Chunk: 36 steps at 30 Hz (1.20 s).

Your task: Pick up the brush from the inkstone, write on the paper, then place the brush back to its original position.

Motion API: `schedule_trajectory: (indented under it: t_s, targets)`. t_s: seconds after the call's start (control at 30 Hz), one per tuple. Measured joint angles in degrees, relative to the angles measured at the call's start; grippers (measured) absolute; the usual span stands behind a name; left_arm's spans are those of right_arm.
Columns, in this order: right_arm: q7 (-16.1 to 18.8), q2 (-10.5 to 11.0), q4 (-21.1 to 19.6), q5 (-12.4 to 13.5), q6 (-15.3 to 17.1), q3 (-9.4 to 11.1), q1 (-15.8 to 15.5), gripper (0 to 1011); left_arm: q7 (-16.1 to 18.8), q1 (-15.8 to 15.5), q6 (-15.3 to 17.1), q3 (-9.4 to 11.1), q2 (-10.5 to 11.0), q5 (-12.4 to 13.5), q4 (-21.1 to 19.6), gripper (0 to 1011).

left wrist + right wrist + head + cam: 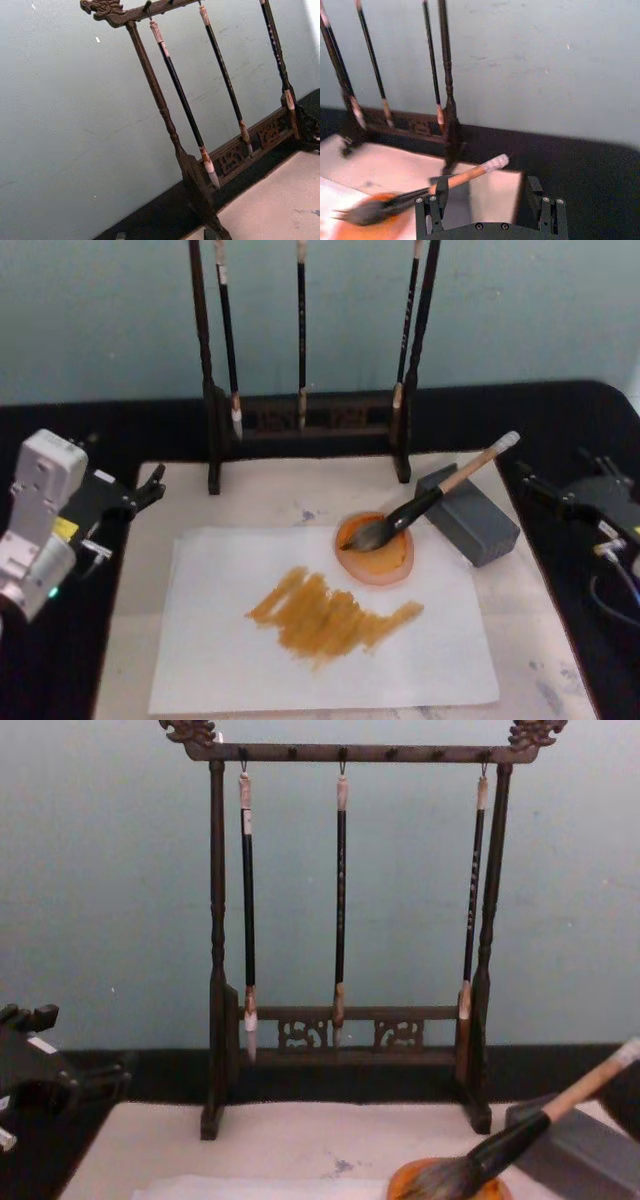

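Observation:
The brush (440, 490) lies slanted, its bushy head in the round orange inkstone (385, 568) and its tan handle propped on a grey block (478, 525). The white paper (220, 660) in front carries orange-brown strokes (330, 618). My right gripper (532, 488) hovers open over the black table, right of the block and apart from the brush. In the right wrist view that gripper (485, 212) is in front of the brush (462, 177), its fingers (432, 210) wide apart. At the mat's left edge my left gripper (150, 485) is open and empty. The chest view shows the brush (560, 1105) low on the right.
A dark wooden rack (300, 425) with three thin black brushes hanging stands at the back of the beige mat (520, 640). The rack (340, 1030) spans the chest view's middle. A pale blue wall is behind it. Black tabletop (570, 430) surrounds the mat.

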Motion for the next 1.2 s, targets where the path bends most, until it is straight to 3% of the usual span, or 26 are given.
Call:
schedule_trajectory:
  t_s: [0.1,0.13,0.23,0.27,0.33,0.47,0.5,0.57,0.7,1.2]
  targets:
    - [2.39,-0.85,-2.08,7.38,3.09,3.45,-3.02,1000,0.00,-0.01,0.00,0.00,0.00,0.00,0.00,1010]
    - [3.21,-1.57,-3.05,11.10,4.88,5.08,-4.39,1000,0.00,0.00,0.00,0.00,0.00,0.00,0.00,1010]
    - [4.06,-2.62,-3.92,16.08,7.51,6.91,-5.94,1000,0.00,0.00,0.00,0.00,0.00,0.00,0.00,1010]
    - [4.37,-3.36,-4.17,19.89,9.55,7.86,-6.67,1000,0.00,0.00,0.00,0.00,0.00,0.00,0.00,1010]
    - [4.62,-4.39,-4.09,25.00,12.42,8.87,-7.16,1000,0.00,0.00,0.00,0.00,0.00,0.00,0.00,1010]
    - [4.32,-6.06,-2.94,31.10,15.74,9.67,-7.04,1000,0.00,0.00,0.00,0.00,0.00,0.00,0.00,1010]
    - [4.32,-6.06,-2.94,31.10,15.74,9.67,-7.04,1000,0.00,0.00,0.00,0.00,0.00,0.00,0.00,1010]
    - [4.02,-7.61,-1.07,35.11,17.45,9.95,-5.94,1000,0.00,0.00,0.00,0.00,0.00,0.00,0.00,1010]
    - [3.79,-9.27,2.09,37.51,17.77,9.43,-3.58,1000,0.00,0.00,0.00,0.00,0.00,0.00,0.00,1010]
    - [7.90,-13.68,18.37,37.85,14.98,2.94,10.70,1000,0.00,0.00,0.00,0.00,0.00,0.00,0.00,1010]
